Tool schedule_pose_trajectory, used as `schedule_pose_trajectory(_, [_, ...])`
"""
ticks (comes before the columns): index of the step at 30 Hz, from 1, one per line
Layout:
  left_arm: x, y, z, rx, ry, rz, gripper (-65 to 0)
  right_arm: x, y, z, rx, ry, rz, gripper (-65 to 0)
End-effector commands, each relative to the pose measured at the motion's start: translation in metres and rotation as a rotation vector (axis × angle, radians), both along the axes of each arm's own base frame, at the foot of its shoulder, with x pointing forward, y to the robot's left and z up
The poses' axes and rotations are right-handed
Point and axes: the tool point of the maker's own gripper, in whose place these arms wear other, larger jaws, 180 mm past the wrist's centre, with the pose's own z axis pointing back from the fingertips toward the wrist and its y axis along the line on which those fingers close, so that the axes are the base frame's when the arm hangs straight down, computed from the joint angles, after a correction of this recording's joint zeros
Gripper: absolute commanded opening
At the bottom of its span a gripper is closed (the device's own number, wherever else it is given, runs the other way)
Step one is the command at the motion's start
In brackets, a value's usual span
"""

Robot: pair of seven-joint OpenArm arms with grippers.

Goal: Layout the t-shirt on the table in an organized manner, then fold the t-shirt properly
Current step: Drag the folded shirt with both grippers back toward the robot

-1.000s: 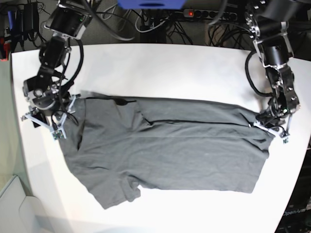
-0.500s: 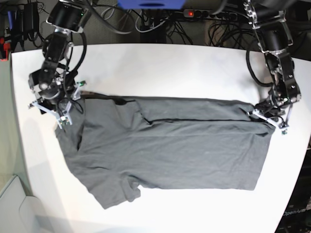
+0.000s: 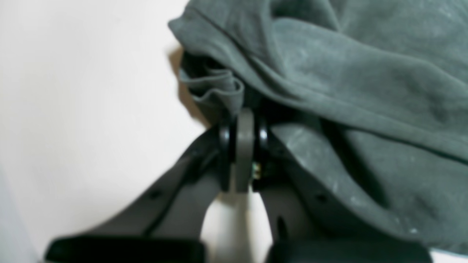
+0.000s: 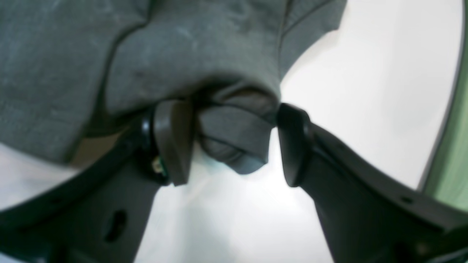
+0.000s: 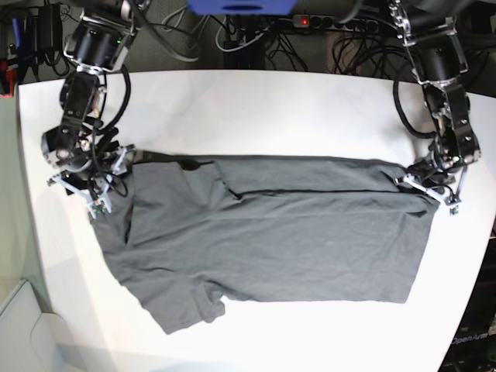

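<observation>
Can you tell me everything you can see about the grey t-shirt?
The t-shirt is dark charcoal grey, soft cloth, lying sideways and mostly flat on the white table. One short sleeve pokes toward the near edge. It has long creases. The left gripper pinches one corner shut. The right gripper has open jaws around a bunched bit at the other end.

From my seat the t-shirt (image 5: 271, 232) reads as soft, matt charcoal cloth, lightly fuzzy with pale lint specks up close in the wrist views. I see the table (image 5: 256, 108) as smooth, matt white. The left gripper (image 3: 244, 126) and right gripper (image 4: 234, 142) look like matt black plastic, though the blur makes me unsure; the right gripper's fingertips (image 4: 172, 138) seem faintly satiny
</observation>
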Motion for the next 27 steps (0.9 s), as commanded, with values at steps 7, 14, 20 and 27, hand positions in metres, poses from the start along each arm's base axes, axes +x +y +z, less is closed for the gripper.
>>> schedule_pose_trajectory(7, [-0.004,0.008,0.009,0.036,-0.017,-0.008,-64.5,-0.032,-0.015,-0.020,-0.073,0.137,-0.014,-65.0])
schedule_pose_trajectory(14, [-0.023,0.006,0.013,0.066,-0.004,-0.031,-64.5,-0.058,-0.029,0.014,-0.178,0.063,-0.006,-65.0])
schedule_pose_trajectory(20, [-0.050,-0.002,0.019,0.083,0.072,-0.062,-64.5,-0.081,-0.033,0.027,-0.227,0.057,0.005,-65.0])
schedule_pose_trajectory(27, [-0.092,-0.014,0.021,0.113,0.153,-0.103,-64.5,-0.116,-0.033,0.010,-0.229,0.133,0.014,-65.0])
